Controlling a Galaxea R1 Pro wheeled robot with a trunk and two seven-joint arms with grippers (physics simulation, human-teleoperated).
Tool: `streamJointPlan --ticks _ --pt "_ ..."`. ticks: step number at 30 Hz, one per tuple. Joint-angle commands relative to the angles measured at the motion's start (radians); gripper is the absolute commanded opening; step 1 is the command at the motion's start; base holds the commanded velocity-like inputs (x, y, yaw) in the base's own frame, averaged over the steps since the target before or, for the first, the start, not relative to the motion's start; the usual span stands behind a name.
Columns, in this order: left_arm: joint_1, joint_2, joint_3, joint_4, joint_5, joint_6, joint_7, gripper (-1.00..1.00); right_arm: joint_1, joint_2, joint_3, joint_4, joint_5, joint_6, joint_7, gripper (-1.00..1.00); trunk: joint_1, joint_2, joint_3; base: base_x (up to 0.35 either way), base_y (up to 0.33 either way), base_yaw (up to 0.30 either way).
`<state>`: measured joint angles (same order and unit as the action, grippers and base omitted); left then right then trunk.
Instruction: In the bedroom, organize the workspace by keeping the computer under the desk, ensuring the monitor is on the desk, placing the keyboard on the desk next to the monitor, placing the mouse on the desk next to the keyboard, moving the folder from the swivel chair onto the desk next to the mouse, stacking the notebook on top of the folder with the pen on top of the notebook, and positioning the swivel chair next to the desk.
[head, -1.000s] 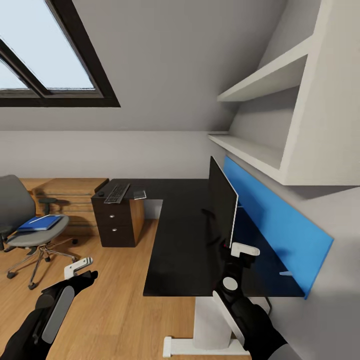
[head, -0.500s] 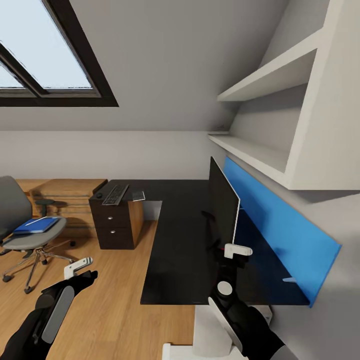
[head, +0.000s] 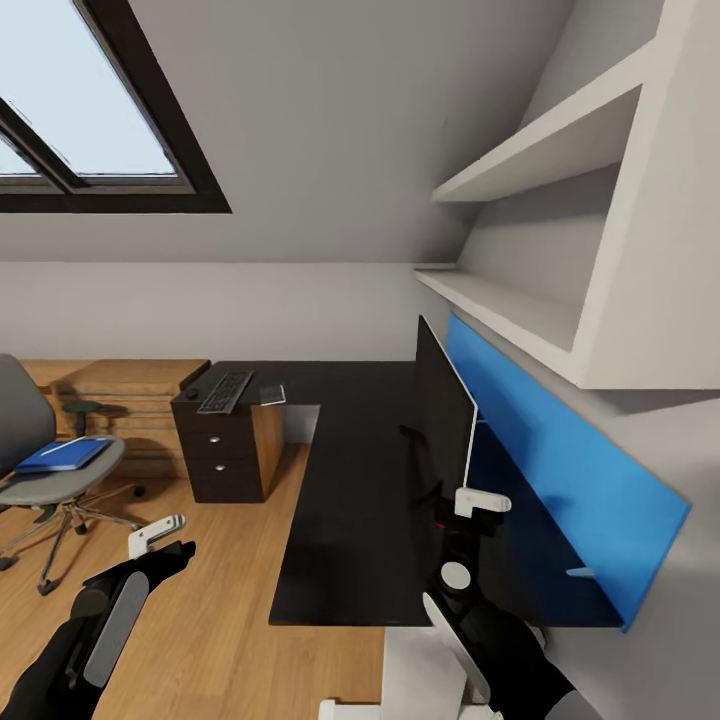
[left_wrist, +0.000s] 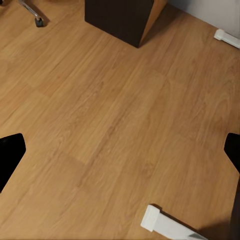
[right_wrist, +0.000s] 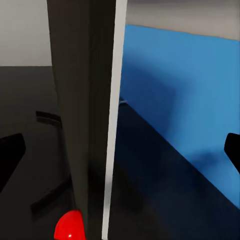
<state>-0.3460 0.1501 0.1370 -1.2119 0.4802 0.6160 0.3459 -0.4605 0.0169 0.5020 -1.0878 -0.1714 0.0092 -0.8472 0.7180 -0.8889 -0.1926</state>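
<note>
Desk (head: 350, 480) at frame centre, monitor (head: 443, 410) upright on it, right gripper (head: 478, 505) spread astride its edge. Swivel chair (head: 45, 450) with folder (head: 62, 455) has slid further left than a second ago: camera moved, not objects. Keyboard (head: 225, 391) upper-left on desk. Left gripper (head: 160, 537) spread, empty. Folder move still pending.

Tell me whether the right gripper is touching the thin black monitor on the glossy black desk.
Apart. In the right wrist view the gripper is open, its dark fingertips well out to either side of the monitor's edge, desk showing between.
</note>
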Motion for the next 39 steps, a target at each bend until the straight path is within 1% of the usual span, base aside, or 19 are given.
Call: streamJointPlan --ticks 1,7,17,25,33,39 --pt "-0.001 0.000 0.000 -0.001 0.011 0.003 0.008 1.00 -0.001 -0.001 0.003 -0.001 -0.006 0.001 -0.006 1.00 0.000 -0.001 -0.002 0.117 -0.055 0.000" --pt "-0.001 0.000 0.000 -0.001 0.012 0.002 0.008 1.00 -0.001 0.000 0.002 0.001 -0.007 0.002 -0.005 1.00 0.000 -0.001 -0.002 0.178 -0.102 0.000" --pt "-0.001 0.000 0.000 -0.001 0.012 0.002 0.008 1.00 -0.001 0.002 0.002 0.002 -0.009 0.002 -0.001 1.00 0.000 -0.001 -0.002 0.028 -0.015 0.000" --pt "-0.001 0.000 0.000 -0.001 0.012 0.001 0.007 1.00 -0.001 0.001 0.003 0.002 -0.007 0.002 -0.001 1.00 0.000 -0.001 -0.002 0.130 -0.111 0.000" --pt "-0.001 0.000 0.000 -0.001 0.012 0.002 0.007 1.00 -0.001 0.000 0.003 0.002 -0.007 0.002 -0.001 1.00 0.000 -0.001 -0.002 0.024 -0.025 0.000" --pt "-0.001 0.000 0.000 -0.001 0.012 0.002 0.008 1.00 -0.001 0.000 0.003 0.002 -0.007 0.002 -0.001 1.00 0.000 -0.001 -0.002 0.002 -0.161 0.000"
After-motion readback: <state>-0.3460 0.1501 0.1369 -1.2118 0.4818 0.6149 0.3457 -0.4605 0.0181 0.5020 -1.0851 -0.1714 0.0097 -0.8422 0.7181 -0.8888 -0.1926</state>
